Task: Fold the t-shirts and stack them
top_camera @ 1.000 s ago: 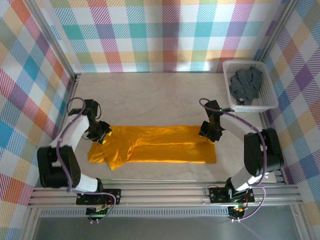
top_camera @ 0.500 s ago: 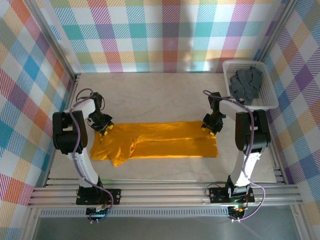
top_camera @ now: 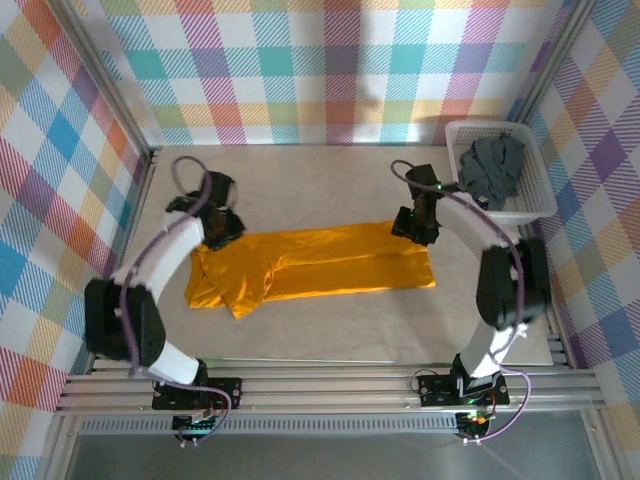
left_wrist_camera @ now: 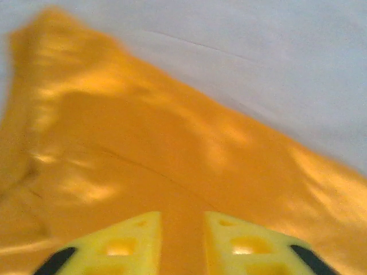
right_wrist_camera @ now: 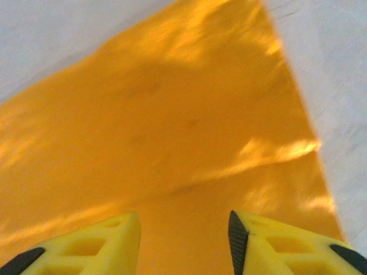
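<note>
The orange-yellow t-shirt (top_camera: 320, 265) lies flat across the middle of the table, folded into a long band, with a sleeve bunched at its left end (top_camera: 225, 295). My left gripper (top_camera: 222, 228) is raised above the shirt's far left corner. Its yellow fingers (left_wrist_camera: 132, 235) stand a narrow gap apart over the orange cloth (left_wrist_camera: 143, 126), and no fold shows pinched between them. My right gripper (top_camera: 415, 228) sits at the far right corner, jaws wider apart above the cloth (right_wrist_camera: 172, 114). The dark slate grey t-shirt (top_camera: 490, 168) lies crumpled in the basket.
A white mesh basket (top_camera: 503, 214) stands at the back right corner, just right of the right arm. Plaid walls close in the table on three sides. Bare tabletop (top_camera: 320, 180) lies behind the shirt, and more in front of it.
Both grippers have moved toward the back of the table. The orange shirt's far edge shifted back with them. The left jaws have narrowed and the right jaws have widened.
</note>
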You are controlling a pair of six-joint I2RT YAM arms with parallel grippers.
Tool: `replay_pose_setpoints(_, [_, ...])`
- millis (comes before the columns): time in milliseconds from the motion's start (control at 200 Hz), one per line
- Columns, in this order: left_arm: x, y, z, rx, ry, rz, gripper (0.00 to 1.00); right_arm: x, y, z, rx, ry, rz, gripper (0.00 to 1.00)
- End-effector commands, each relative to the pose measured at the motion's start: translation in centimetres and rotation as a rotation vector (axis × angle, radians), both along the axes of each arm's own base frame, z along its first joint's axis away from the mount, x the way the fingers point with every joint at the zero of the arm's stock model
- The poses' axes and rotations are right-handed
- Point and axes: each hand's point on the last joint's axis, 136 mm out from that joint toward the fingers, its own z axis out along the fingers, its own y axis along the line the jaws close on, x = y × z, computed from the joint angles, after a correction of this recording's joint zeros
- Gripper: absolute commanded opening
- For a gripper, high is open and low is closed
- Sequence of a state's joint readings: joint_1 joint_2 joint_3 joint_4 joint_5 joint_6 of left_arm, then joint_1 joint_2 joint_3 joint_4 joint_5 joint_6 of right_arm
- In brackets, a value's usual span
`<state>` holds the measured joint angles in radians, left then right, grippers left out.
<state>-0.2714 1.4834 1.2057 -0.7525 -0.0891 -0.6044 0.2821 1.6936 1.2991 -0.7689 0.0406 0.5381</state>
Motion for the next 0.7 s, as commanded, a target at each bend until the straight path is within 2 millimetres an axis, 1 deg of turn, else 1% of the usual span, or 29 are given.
replay_pose_setpoints(0, [-4.1, -4.4, -2.6, 0.137, 0.060, -0.235, 0.18, -2.9, 2.3, 1.7, 0.072, -0.057, 0.065, 0.43])
replay_pose_setpoints(50, [-5.4, -5.9, -4.0, 0.178, 0.102, -0.310, 0.15, -4.4, 3.8, 2.2, 0.156, -0.080, 0.104, 0.43])
replay_pose_setpoints(90, [-6.2, -6.7, -4.9, 0.210, 0.129, -0.352, 0.15, -5.5, 5.2, 2.7, 0.258, -0.104, 0.133, 0.43])
replay_pose_setpoints(165, [-7.1, -7.2, -6.4, 0.282, 0.167, -0.402, 0.16, -7.6, 6.5, 4.0, 0.393, -0.150, 0.161, 0.45])
replay_pose_setpoints(215, [-7.3, -7.1, -7.0, 0.331, 0.177, -0.420, 0.18, -8.9, 6.8, 5.0, 0.448, -0.178, 0.173, 0.46])
replay_pose_setpoints(290, [-7.7, -7.1, -7.9, 0.368, 0.203, -0.448, 0.21, -10.4, 6.3, 6.1, 0.478, -0.207, 0.165, 0.48])
replay_pose_setpoints(350, [-7.9, -7.3, -8.5, 0.377, 0.214, -0.471, 0.23, -11.4, 6.0, 6.5, 0.486, -0.213, 0.161, 0.49])
replay_pose_setpoints(415, [-8.1, -7.4, -9.0, 0.386, 0.226, -0.490, 0.24, -12.2, 5.6, 6.6, 0.477, -0.208, 0.156, 0.49])
replay_pose_setpoints(480, [-8.2, -7.3, -9.3, 0.399, 0.229, -0.500, 0.25, -12.5, 5.3, 6.6, 0.471, -0.205, 0.153, 0.49])
replay_pose_setpoints(600, [-8.0, -7.1, -9.9, 0.427, 0.248, -0.513, 0.26, -12.4, 5.4, 6.9, 0.478, -0.202, 0.143, 0.48])
replay_pose_setpoints(695, [-8.1, -7.8, -10.3, 0.404, 0.255, -0.531, 0.25, -12.2, 5.3, 7.1, 0.473, -0.206, 0.138, 0.48])
